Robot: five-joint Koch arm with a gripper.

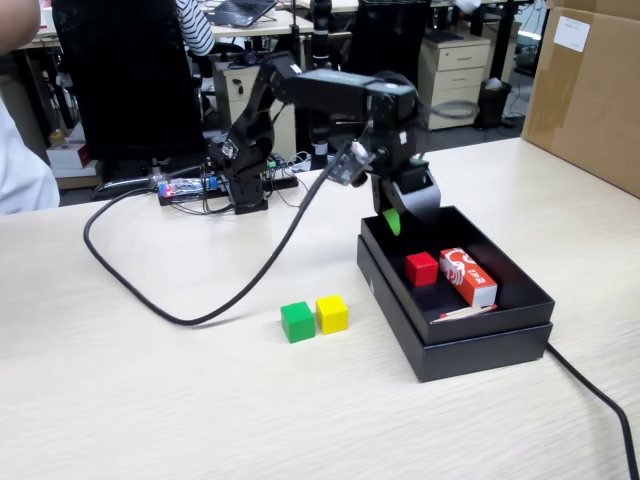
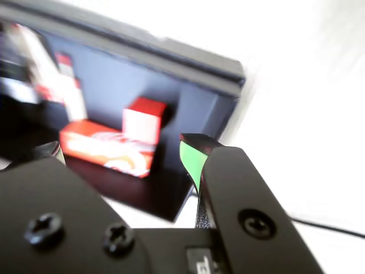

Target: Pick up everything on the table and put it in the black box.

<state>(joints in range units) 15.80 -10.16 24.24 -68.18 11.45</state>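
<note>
Jaws [image 1: 397,217] over black box [image 1: 520,290], gap hidden, grip unclear, red cube [image 1: 421,268] inside, wrist view blurred

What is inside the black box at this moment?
In the black box: the red cube, an orange-red carton and a thin stick. The arm hides the back corner.

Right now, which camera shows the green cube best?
The fixed view: the green cube sits sharp and unobstructed on the table, touching the yellow cube on its right. The wrist view doesn't show it at all; it faces the black box.
</note>
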